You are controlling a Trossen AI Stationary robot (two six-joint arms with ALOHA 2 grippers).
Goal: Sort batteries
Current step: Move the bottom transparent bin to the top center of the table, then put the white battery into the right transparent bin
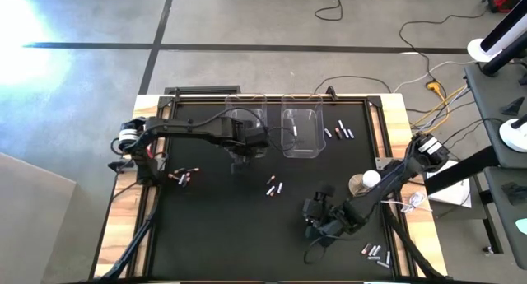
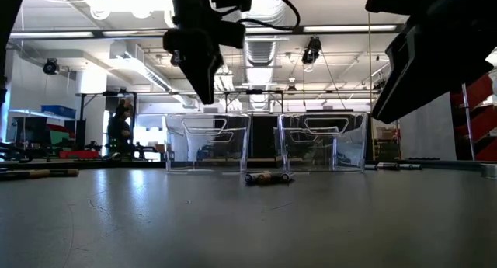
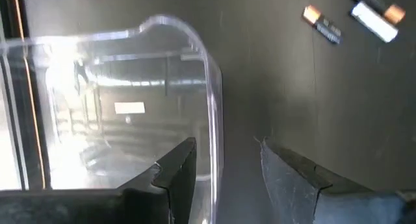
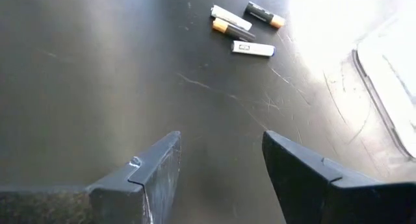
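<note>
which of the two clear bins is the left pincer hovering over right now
The left clear bin, nearer the left arm's side. The left pincer hangs open at its near rim; the right clear bin has no pincer by it.

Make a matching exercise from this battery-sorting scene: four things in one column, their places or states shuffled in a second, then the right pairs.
Things
1. left gripper
2. right gripper
3. left bin
4. middle batteries

Places or states
A. lying loose on the mat, between the two arms
B. open and empty, low over bare mat near the table's front
C. clear, under the left arm's wrist
D. open, at the near edge of a clear bin

Pairs: 1-D, 2-B, 3-C, 4-A
</note>
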